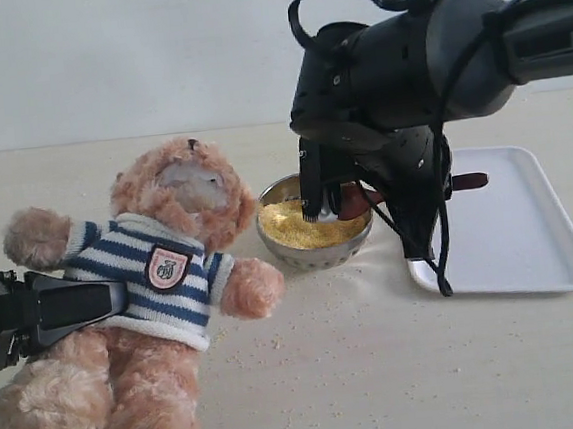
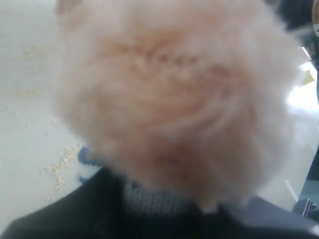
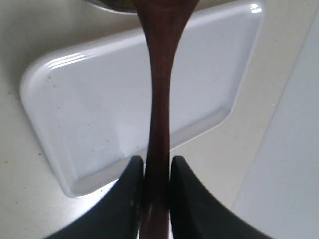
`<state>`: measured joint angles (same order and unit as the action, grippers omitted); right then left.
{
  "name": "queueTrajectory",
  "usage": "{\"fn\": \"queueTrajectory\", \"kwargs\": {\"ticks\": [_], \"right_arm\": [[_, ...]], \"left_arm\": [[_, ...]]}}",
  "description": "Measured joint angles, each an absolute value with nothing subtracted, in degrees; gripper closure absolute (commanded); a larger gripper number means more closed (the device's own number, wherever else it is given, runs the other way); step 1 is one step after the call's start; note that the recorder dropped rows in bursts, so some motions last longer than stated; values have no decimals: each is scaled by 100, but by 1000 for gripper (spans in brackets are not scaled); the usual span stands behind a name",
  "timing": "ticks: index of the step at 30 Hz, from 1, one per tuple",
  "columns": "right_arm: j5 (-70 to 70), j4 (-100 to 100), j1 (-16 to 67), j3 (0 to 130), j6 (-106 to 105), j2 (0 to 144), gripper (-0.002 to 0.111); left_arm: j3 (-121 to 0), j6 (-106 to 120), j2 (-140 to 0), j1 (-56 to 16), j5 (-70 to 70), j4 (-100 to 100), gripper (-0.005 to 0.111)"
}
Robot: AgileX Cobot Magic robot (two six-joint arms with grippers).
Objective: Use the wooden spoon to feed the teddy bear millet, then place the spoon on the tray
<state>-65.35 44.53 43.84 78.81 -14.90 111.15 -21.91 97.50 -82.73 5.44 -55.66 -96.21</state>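
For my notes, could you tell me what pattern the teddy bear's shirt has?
The shirt is navy-and-white striped; exterior view shows it best.

Bright, soft and even, with faint shadow beneath the bowl (image 1: 310, 257), white glare along the rim of the tray (image 3: 65, 60), and close fur of the teddy bear (image 2: 169, 99) badly blurred.

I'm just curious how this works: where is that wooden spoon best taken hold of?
Grip the wooden spoon by its slim handle, fingers pinching its narrow sides, coming from the tail end. That leaves the oval end free to dip into the millet.
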Motion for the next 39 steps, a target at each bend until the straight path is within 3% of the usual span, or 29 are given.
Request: {"fn": "queueTrajectory", "kwargs": {"ticks": [24, 39], "right_arm": [[-6082, 4980, 4395, 7930, -1297, 11607, 108], [-6109, 4307, 4395, 8126, -1192, 11607, 108]], "left_arm": [[-2191, 9750, -8273, 544, -5285, -9597, 102], [-2191, 9794, -8273, 544, -5262, -9619, 102]]}}
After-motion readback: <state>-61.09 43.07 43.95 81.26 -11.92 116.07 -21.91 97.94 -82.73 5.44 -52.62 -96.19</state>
